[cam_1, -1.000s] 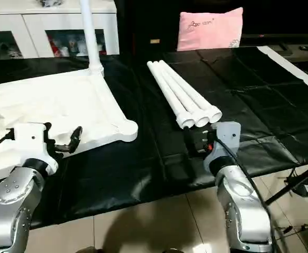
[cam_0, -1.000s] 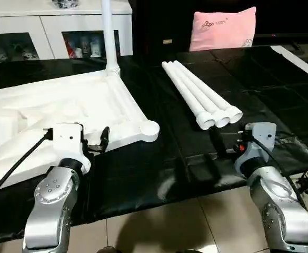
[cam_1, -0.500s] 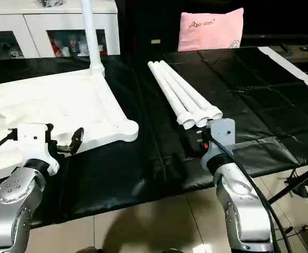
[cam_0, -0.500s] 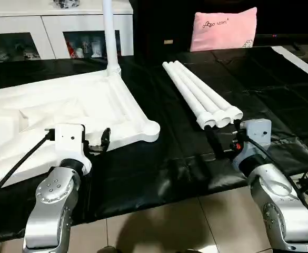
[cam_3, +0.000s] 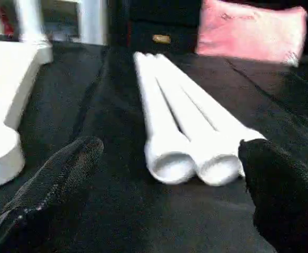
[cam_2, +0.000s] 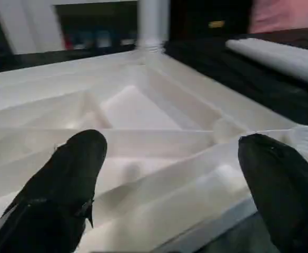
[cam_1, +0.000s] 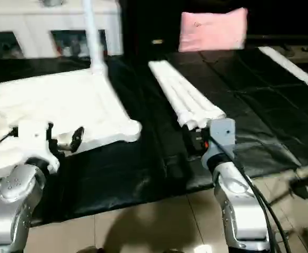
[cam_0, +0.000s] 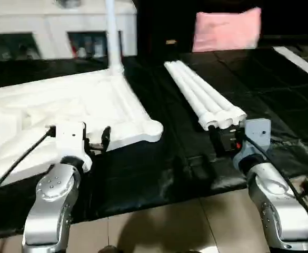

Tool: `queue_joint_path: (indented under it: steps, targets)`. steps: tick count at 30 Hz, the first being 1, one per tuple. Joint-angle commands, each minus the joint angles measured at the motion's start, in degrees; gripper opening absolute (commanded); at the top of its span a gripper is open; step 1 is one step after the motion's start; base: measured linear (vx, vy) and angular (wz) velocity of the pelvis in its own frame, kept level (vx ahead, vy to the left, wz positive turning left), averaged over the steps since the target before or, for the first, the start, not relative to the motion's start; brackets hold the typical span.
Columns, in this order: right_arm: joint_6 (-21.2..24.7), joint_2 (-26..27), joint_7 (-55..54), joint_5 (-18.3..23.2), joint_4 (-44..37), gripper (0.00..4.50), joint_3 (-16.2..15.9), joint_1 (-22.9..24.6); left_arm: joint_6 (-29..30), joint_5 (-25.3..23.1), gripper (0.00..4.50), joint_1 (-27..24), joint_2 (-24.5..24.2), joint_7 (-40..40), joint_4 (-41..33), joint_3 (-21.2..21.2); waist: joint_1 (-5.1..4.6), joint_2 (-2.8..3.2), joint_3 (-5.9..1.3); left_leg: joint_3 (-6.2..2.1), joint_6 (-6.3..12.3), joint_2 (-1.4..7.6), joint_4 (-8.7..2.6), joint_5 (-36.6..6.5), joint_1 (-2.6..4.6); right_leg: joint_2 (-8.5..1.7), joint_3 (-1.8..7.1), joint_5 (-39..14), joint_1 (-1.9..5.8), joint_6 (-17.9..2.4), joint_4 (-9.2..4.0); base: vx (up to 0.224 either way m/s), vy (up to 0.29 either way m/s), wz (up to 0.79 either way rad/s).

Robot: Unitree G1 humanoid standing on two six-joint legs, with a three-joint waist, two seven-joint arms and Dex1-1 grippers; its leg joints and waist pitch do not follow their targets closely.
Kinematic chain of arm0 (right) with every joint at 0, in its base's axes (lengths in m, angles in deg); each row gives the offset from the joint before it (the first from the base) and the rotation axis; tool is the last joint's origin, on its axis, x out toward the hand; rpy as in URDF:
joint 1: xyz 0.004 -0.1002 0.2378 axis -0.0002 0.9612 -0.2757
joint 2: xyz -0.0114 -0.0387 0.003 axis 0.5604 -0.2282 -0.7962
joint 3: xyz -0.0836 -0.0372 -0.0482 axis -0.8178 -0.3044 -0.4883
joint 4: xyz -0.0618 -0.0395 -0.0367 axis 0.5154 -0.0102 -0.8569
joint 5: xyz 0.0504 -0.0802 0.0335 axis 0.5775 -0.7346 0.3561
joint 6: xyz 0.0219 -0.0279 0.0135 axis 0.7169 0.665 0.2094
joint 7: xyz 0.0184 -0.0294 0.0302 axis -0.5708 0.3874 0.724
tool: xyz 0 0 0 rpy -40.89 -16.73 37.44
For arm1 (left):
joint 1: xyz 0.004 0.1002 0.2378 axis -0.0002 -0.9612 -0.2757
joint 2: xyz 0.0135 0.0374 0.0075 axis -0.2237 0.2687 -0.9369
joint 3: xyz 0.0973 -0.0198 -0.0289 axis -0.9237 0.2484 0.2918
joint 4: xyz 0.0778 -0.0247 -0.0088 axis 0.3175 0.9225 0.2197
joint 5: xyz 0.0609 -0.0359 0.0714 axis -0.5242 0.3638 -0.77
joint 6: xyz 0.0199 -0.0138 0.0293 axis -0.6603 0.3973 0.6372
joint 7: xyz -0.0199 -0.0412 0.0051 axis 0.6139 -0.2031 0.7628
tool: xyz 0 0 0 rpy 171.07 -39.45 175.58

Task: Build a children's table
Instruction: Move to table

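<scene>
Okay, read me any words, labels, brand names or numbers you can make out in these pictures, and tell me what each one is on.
No text reads clearly.
Pink rectangular fabric pillow: a dark printed mark on its face, too blurred to read.
Small gold label on the dark furniture behind the black mat: too small to read.
White plastic ribbed tabletop, three loose white tapered tube legs: no markings visible.

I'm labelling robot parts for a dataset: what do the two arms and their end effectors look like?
Both arms are silver metal with rounded, bolted joints. Each wrist carries a white boxy housing with a black cable trailing back. The left end effector and right end effector each have two black fingers; a red spot shows by the right wrist.
</scene>
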Motion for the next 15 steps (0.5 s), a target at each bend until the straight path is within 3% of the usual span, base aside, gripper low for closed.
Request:
queue_joint_path:
  steps: [1, 2, 3, 4, 5, 6, 7, 8, 9, 10, 11, 12, 13, 14, 15]
  targets:
    - [-2.2, -0.2, 0.0, -0.6, 0.4, 4.5, -0.4, -0.2, 0.6, -0.9, 4.47, 0.4, -0.4, -0.5, -0.1, -0.6, -0.05, 1.33, -2.83, -2.33, 4.69, 1.19, -5.55, -21.9, 0.07, -1.23, -0.27, -13.5, 3.11, -10.9, -3.13, 0.015, -0.016, 0.26]
    - [-3.0, 0.2, -0.1, -0.3, 0.5, 4.5, -0.1, 0.0, 0.5, -1.1, 4.47, 0.6, -0.5, -0.5, 0.0, -0.8, -0.67, 1.88, -2.68, -5.02, 1.99, 2.54, -6.75, -28.3, 0.54, 0.23, -0.75, -11.8, 3.16, -11.3, -1.47, 0.02, -0.04, 0.48]
    - [-3.9, 1.1, -0.8, 0.5, 0.9, 4.5, 1.0, 0.0, 0.5, -1.2, 4.47, 0.7, -0.3, -0.8, -0.1, -0.9, -1.58, 2.37, -2.73, -6.12, -0.87, 8.93, -7.71, -32.1, 4.77, 1.12, 1.24, -9.5, 0.7, -11.2, 0.45, 0.024, -0.082, 0.34]
    - [-3.7, 1.0, -0.8, 0.5, 1.0, 4.5, 1.1, 0.0, 0.5, -1.2, 4.47, 0.7, -0.2, -0.9, -0.2, -0.9, -1.19, 2.71, -2.46, -6.16, -1.71, 10.33, -9.05, -32.9, 4.77, 1.59, 1.33, -8.2, 0.29, -11.6, 1.99, 0.037, -0.162, 0.42]
    - [-3.3, 1.0, -0.9, 0.5, 1.1, 4.5, 1.4, 0.0, 0.3, -0.9, 4.47, 0.6, 0.1, -1.0, -0.2, -0.7, -1.09, 2.51, -2.38, -5.7, -0.86, 11.0, -9.83, -33.0, 4.9, 2.05, 1.9, -6.1, -0.69, -10.7, 4.3, 0.031, -0.137, 0.2]
    - [0.2, 0.7, -1.7, 0.2, 0.7, 4.5, 1.9, -0.3, 1.2, -0.4, 4.47, 0.5, 0.5, -1.4, -0.6, -0.7, -0.66, 2.06, -2.22, -4.44, 1.65, 10.3, -10.23, -32.5, 4.3, 1.66, 2.49, -5.6, -0.55, -10.7, 4.7, 0.022, -0.181, 0.12]
    - [1.0, 0.6, -1.5, 0.4, 0.6, 4.5, 1.9, -0.3, 1.3, -0.4, 4.47, 0.5, 0.4, -1.4, -0.7, -0.7, -0.56, 1.18, -2.1, -2.27, 3.99, 7.63, -9.02, -32.0, 3.55, 0.59, 3.96, -6.5, 0.08, -12.4, 2.45, 0.013, -0.21, 0.06]
    - [3.4, 0.3, -1.2, 0.8, 0.5, 4.5, 1.9, -0.5, 1.6, -0.3, 4.47, 0.5, 0.3, -1.5, -0.8, -0.9, -0.59, 0.05, -2.27, -0.35, 4.62, 4.58, -6.21, -30.3, 3.1, -0.15, 4.99, -8.2, 0.22, -14.8, -0.58, 0.013, -0.21, 0.06]
    - [3.6, 0.2, -0.9, 1.1, 0.5, 4.5, 1.8, -0.6, 1.7, -0.6, 4.47, 0.5, 0.0, -1.5, -0.9, -1.1, 1.54, -1.72, -2.61, 4.1, 4.0, -2.0, 3.78, -18.7, 2.3, -4.14, 5.74, -25.4, 0.73, -14.1, -6.15, -0.023, -0.199, -0.03]
    - [3.2, 0.2, -0.7, 1.2, 0.6, 4.5, 1.8, -0.6, 1.8, -0.8, 4.47, 0.5, -0.2, -1.5, -0.9, -1.2, 2.85, -2.61, -3.04, 3.15, 2.93, -0.82, 3.46, -6.9, 0.62, -5.61, 8.13, -36.0, 2.07, -3.7, -6.01, -0.045, -0.156, -0.09]
    - [2.4, 0.3, -0.3, 1.3, 0.6, 4.5, 1.6, -0.5, 1.6, -0.8, 4.47, 0.7, -0.3, -1.4, -0.7, -1.3, 2.97, -2.96, -2.7, 3.07, 2.1, -0.32, 2.55, -5.6, 0.04, -5.34, 8.09, -38.8, 1.77, 1.3, -5.74, -0.045, -0.156, -0.09]
    - [1.8, 0.4, 0.3, 1.5, 0.5, 4.5, 1.5, -0.3, 1.4, -0.8, 4.47, 1.0, -0.3, -1.3, -0.5, -1.3, 3.08, -2.06, -3.09, 2.55, 0.8, 0.7, 0.22, -6.9, 0.35, -4.57, 7.75, -36.3, 2.23, 5.5, -4.73, -0.029, -0.113, -0.08]
    - [1.5, 0.5, 0.5, 1.5, 0.4, 4.5, 1.4, -0.2, 1.3, -0.6, 4.47, 1.2, -0.2, -1.2, -0.3, -1.2, 2.86, -1.6, -3.29, 2.09, 0.87, 1.28, -0.9, -7.5, 0.72, -4.2, 7.25, -31.3, 2.41, 5.0, -4.33, -0.035, -0.098, -0.06]
    - [2.1, 0.8, 1.0, 2.0, 0.2, 4.5, 1.0, 0.2, 1.4, -0.6, 4.47, 1.3, 0.0, -1.4, -0.2, -1.1, 2.51, -1.34, -3.1, 1.9, 0.77, 0.87, -1.65, -10.1, 1.05, -1.82, 5.65, -27.7, 1.86, 5.5, -4.1, -0.035, -0.098, -0.06]
    - [2.5, 0.8, 1.1, 2.0, 0.1, 4.5, 0.8, 0.4, 1.6, -0.3, 4.47, 1.3, 0.3, -1.6, -0.2, -0.9, 2.27, -0.92, -2.83, 2.14, 0.44, 1.14, -1.81, -12.8, 2.28, -1.2, 5.22, -27.9, 0.82, 4.0, -4.68, -0.041, -0.078, 0.0]
